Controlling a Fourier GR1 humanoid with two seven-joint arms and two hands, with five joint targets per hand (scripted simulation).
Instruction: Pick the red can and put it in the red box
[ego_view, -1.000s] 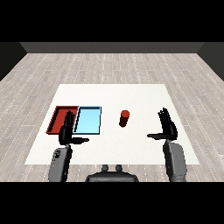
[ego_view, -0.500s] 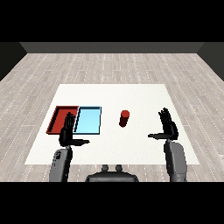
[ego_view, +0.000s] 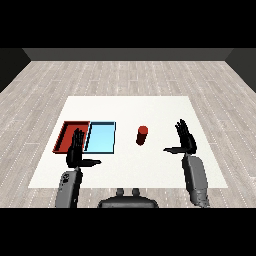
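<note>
No readable text or labels anywhere

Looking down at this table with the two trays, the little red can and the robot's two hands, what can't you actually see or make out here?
- Near edge of the red tray, head view: covered by the left robot hand.
- Red can: too small to show any label or its far side.
- Right robot hand: seen edge-on, so its palm face is hidden.

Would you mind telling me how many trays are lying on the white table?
2: the shallow red tray at the left, and the shallow light blue tray directly to its right, side by side. Neither tray appears to hide the other.
</note>
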